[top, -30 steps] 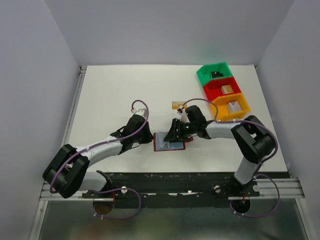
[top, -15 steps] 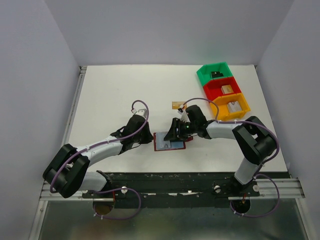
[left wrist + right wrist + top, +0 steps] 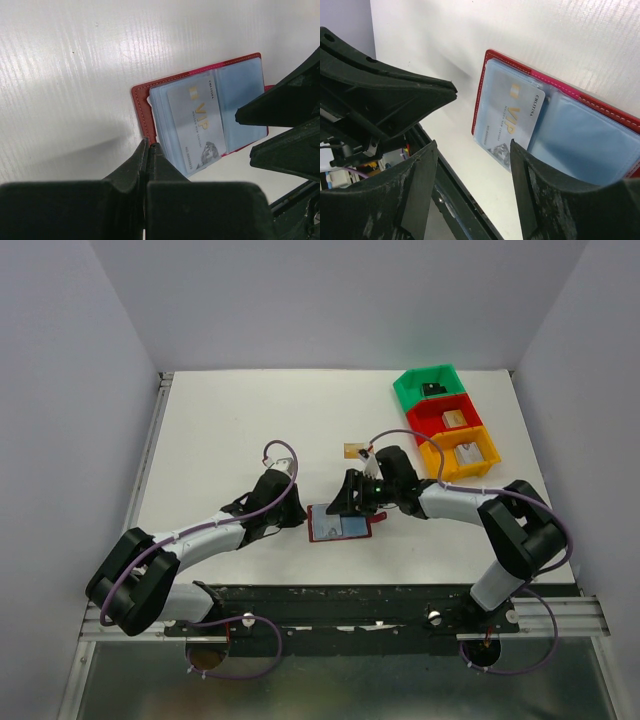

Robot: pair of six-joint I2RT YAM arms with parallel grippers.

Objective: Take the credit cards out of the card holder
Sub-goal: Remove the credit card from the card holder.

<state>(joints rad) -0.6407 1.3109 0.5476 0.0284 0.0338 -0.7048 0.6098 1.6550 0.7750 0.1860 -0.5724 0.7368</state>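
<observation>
Your left pincer (image 3: 297, 514) is shut, tips pressed together with nothing between them; they sit at the red border of the card holder (image 3: 340, 524), at the short end nearest that pincer, and you cannot tell from the left wrist view whether they press on the border or on the counter (image 3: 220, 430) just beside it. Your right pincer (image 3: 352, 503) stands wide and holds nothing; it hangs over the holder's half nearest your left pincer, one finger (image 3: 422, 185) over the sleeve and the other out past the holder's edge.

The card holder lies open and flat between the two pincers, blue sleeves facing up; its long axis runs from one pincer to the other, with the fold across the middle. A silver-grey card (image 3: 197, 120) sits in the top sleeve of the half nearest your left pincer; its long axis lies across the holder's long axis, printed face up. A gold-tan card (image 3: 355, 451) lies loose on the counter just beyond your right pincer, apart from the holder. The green bin (image 3: 432, 388), red bin (image 3: 443, 418) and orange bin (image 3: 465, 452) stand in a row further out on that pincer's right.
</observation>
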